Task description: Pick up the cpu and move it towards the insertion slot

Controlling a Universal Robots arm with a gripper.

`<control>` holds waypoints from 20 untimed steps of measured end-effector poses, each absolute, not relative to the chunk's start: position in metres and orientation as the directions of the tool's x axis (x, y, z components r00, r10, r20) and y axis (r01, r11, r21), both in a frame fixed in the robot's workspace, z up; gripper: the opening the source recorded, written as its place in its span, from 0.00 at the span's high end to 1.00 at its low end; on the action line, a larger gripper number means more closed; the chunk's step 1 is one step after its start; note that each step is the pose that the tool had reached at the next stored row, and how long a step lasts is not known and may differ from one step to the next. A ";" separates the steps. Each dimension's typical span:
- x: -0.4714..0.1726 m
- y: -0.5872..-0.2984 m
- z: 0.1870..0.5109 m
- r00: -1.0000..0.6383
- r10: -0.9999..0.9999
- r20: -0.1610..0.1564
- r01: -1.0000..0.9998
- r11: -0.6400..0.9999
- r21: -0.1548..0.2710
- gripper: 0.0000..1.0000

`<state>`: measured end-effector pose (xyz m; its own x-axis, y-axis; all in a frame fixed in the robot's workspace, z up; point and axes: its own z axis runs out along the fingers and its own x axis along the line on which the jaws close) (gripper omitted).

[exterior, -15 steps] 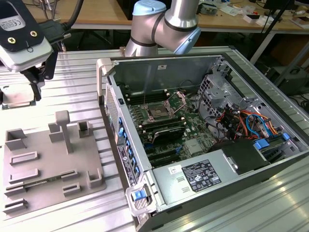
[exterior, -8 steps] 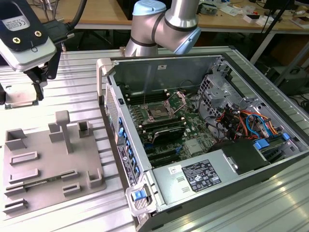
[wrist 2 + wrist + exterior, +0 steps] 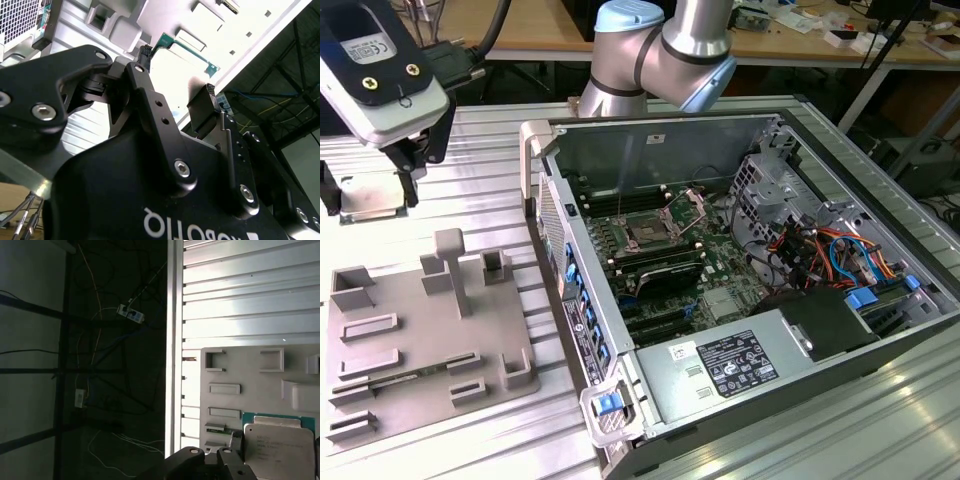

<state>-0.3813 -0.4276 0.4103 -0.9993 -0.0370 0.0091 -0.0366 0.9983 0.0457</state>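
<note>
Hanging over the slatted table (image 3: 490, 150) at the exterior view's far left, the gripper (image 3: 372, 180) is seen closed on the cpu (image 3: 370, 198). Its two black fingers (image 3: 141, 65) are pressed against opposite edges of the chip, so that the flat silvery top is kept roughly level and left uncovered. The jaws are drawn in only as far as the chip's width allows, and nothing else is touched by them. The cpu is judged to be held clear of the grey fixture plate (image 3: 420, 340), which lies nearer the camera in the exterior view; in the first wrist view the chip's green rim is seen against that plate. An edge grip is presumably used so that the underside is kept free for seating. The insertion slot (image 3: 645, 232) is found well apart, toward the exterior view's right, inside the open computer case (image 3: 650, 140). Its metal frame (image 3: 698, 205) is swung up and its dark centre is exposed, so the socket is left ready to receive the chip. The gap between chip and slot is not yet closed.
</note>
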 end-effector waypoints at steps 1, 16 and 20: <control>-0.381 -0.428 0.410 -0.999 -0.037 0.009 -0.037 0.998 0.046 0.45; -0.369 -0.428 0.410 -0.999 -0.037 0.009 -0.037 0.998 0.046 0.45; -0.366 -0.428 0.410 -0.999 -0.037 0.009 -0.037 0.998 0.046 0.45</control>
<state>-0.3658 -0.4276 0.4104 -0.9993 -0.0370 0.0091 -0.0365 0.9983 0.0456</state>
